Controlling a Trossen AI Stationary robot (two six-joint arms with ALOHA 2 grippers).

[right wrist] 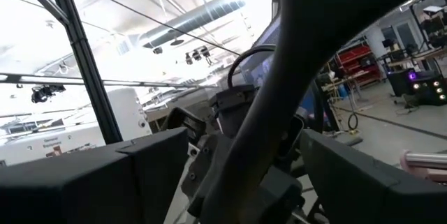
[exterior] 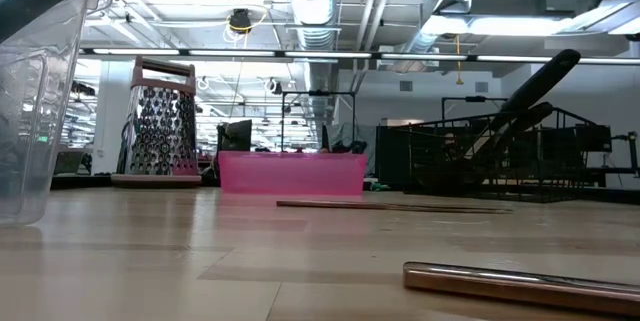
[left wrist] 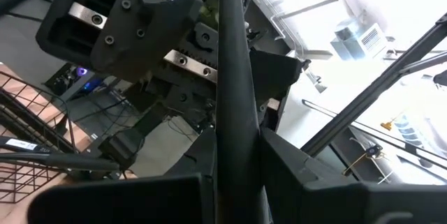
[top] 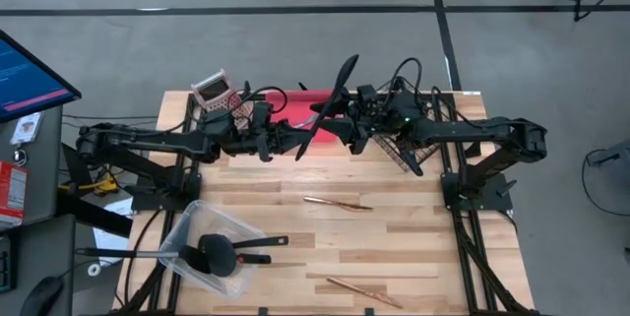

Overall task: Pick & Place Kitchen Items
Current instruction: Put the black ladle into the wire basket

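Left gripper (top: 295, 139) and right gripper (top: 346, 124) meet mid-air over the table's far edge, only the left clamped on one long black utensil (top: 325, 109), its handle (left wrist: 230, 91) running between each pair of fingers. Pink tray (top: 295, 107) just behind them, wire rack (top: 409, 149) beside the right gripper. Clear tub (top: 212, 247) with black ladle (top: 219, 254) well in front; copper pieces (top: 337, 203) on bare wood nearer.

— Inspector, what blocks the back edge?
— I see the grater (top: 219, 94), the pink tray (top: 295, 109) and the wire basket (top: 409, 149) there, with both arms meeting above them around a black utensil (top: 325, 109).
— And the open board?
— Mid-table is passable, save two copper pieces (top: 338, 203) (top: 362, 291). The clear tub (top: 212, 247) crowds my front-left corner.
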